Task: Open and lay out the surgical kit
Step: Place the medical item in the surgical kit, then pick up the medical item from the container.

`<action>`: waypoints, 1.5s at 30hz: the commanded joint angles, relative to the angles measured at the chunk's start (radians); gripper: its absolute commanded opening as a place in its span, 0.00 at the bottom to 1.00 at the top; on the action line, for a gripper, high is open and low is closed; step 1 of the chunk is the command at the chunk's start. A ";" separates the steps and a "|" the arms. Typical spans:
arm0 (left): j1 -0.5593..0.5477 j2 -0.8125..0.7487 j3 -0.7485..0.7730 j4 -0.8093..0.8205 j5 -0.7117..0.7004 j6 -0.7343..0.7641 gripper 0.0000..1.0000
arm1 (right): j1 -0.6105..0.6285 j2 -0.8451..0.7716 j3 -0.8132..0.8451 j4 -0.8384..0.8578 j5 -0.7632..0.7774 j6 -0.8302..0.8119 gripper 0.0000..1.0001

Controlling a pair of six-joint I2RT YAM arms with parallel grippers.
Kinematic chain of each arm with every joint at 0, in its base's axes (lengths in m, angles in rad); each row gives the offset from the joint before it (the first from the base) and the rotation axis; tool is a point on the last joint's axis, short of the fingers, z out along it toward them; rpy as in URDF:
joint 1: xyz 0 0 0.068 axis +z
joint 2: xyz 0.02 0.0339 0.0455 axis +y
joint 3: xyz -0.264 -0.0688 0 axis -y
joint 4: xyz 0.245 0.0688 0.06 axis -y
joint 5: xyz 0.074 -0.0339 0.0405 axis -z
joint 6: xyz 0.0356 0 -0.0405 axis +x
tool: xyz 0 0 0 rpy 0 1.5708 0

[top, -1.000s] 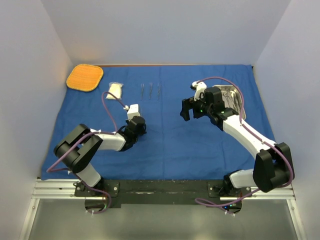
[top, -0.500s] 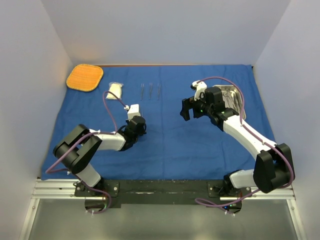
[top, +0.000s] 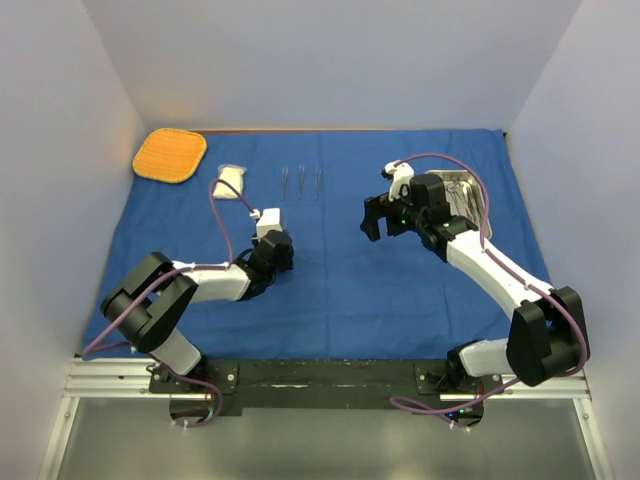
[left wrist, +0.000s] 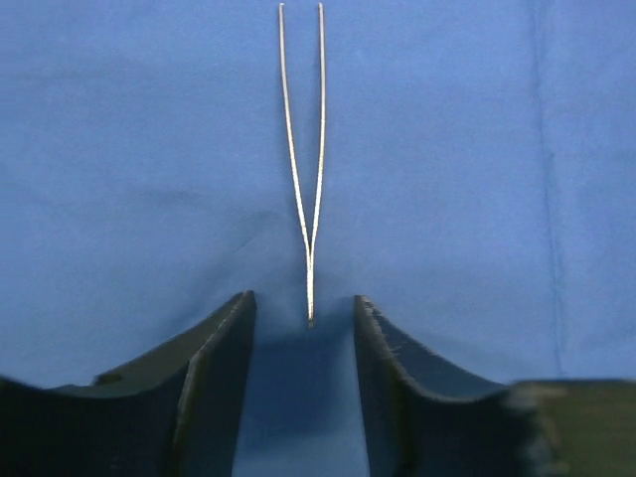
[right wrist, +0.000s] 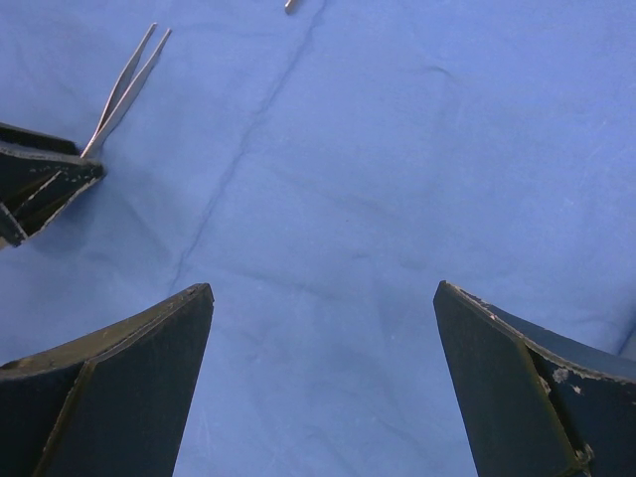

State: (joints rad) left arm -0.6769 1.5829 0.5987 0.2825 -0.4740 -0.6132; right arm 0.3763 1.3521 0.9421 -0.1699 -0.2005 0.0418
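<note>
The blue cloth wrap (top: 330,270) lies spread flat over the table. A slim pair of metal forceps (left wrist: 303,149) lies on it, its joined end between the fingertips of my left gripper (left wrist: 302,303), which is open and low over the cloth (left wrist: 119,179). The same forceps (right wrist: 124,87) and left gripper (right wrist: 40,184) show in the right wrist view. My right gripper (right wrist: 323,290) is open and empty above bare cloth (right wrist: 397,149). In the top view my left gripper (top: 279,243) is left of centre and my right gripper (top: 375,220) is right of centre. The steel tray (top: 460,190) sits behind the right arm, partly hidden.
Three slim metal instruments (top: 301,182) lie side by side at the back. A white gauze pack (top: 229,183) lies to their left. An orange mat (top: 170,155) sits at the back left corner. Grey walls close in three sides.
My left gripper has edged slightly forward and to the right. The right arm has not moved.
</note>
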 commanded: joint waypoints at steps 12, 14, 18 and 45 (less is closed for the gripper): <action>-0.004 -0.365 0.102 -0.054 -0.101 0.329 0.94 | -0.191 0.142 0.191 -0.091 0.393 0.044 0.96; -0.003 -0.396 0.102 -0.057 -0.115 0.355 0.95 | -0.238 0.169 0.207 -0.080 0.481 0.044 0.95; -0.004 -0.426 0.092 -0.062 -0.132 0.421 0.95 | -0.249 0.268 0.225 -0.011 0.705 -0.098 0.92; 0.042 -0.506 0.000 -0.085 -0.141 0.463 0.97 | -0.290 0.703 0.435 0.075 1.049 -0.657 0.48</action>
State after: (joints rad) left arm -0.6422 1.0954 0.6071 0.1921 -0.6136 -0.1532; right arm 0.1009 2.0460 1.3319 -0.0906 0.8204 -0.5705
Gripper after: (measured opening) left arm 0.965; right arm 0.480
